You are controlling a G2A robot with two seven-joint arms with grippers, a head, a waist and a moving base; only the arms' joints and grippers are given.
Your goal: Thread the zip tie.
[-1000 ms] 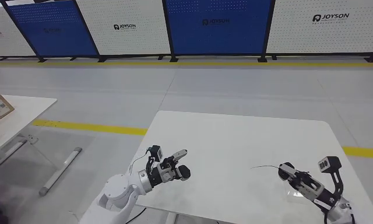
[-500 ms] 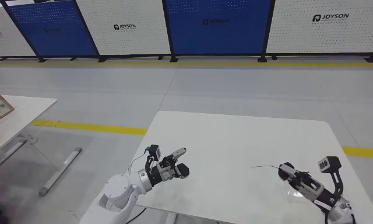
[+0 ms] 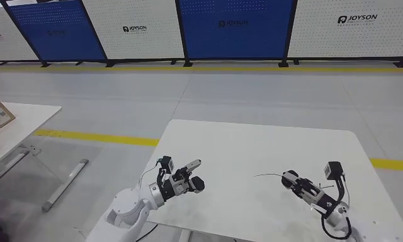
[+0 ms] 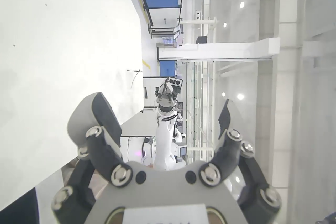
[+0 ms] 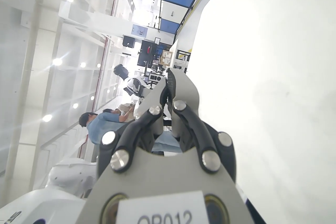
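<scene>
A thin black zip tie (image 3: 267,175) sticks out level over the white table (image 3: 252,141), pointing toward the table's middle. My right gripper (image 3: 288,178) is shut on one end of it, near the table's front right. In the right wrist view its fingers (image 5: 181,83) are pressed together, and the tie itself is hidden there. My left gripper (image 3: 192,174) is at the table's front left, open and holding nothing; its pads (image 4: 105,114) stand wide apart. From the left wrist view the zip tie (image 4: 135,71) shows far off as a fine dark line beside the right gripper (image 4: 164,93).
The table's front edge runs just below both grippers. A second white table (image 3: 25,116) stands off to the left across bare floor. Blue and white panels (image 3: 233,21) line the back of the room.
The right arm has moved left, toward the table's middle, carrying the zip tie with it. The left arm has hardly shifted and stays open.
</scene>
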